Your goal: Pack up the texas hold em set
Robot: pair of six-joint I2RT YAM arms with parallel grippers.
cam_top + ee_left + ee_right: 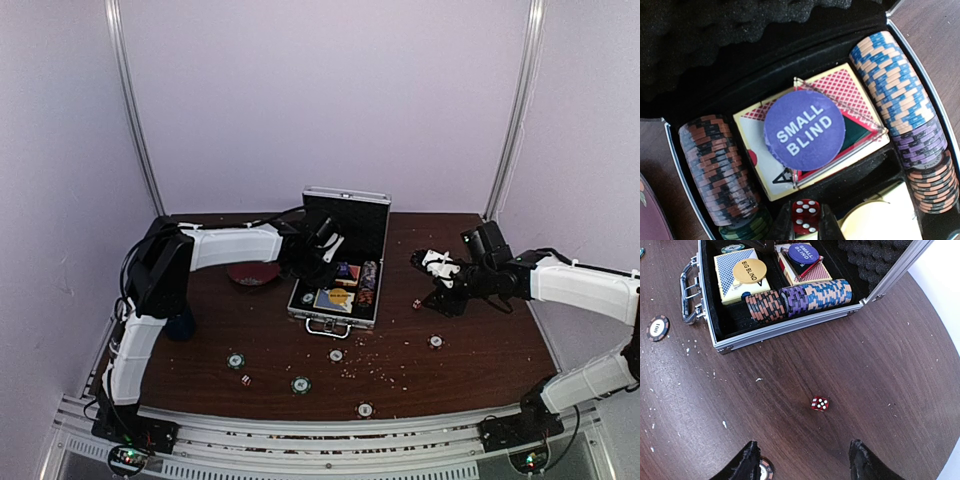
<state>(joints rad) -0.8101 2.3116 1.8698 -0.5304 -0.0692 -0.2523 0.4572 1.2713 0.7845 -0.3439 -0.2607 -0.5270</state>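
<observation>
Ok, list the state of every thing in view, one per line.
ribbed silver aluminium case: open, lid upright.
left tool: shut on a small red die, over the case.
right tool: open, empty, above the brown wooden table.
second red die: loose on the table.
round blue disc: lying on the pink card box in the case.
loose round poker chips: scattered on the table.

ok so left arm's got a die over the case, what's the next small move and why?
Likely open the left gripper and let the red die drop into the case. The die sits pinched in its jaws, inside the case's outline beside the SMALL BLIND disc, so no further travel looks needed. The right gripper hangs open just short of the other die.
</observation>
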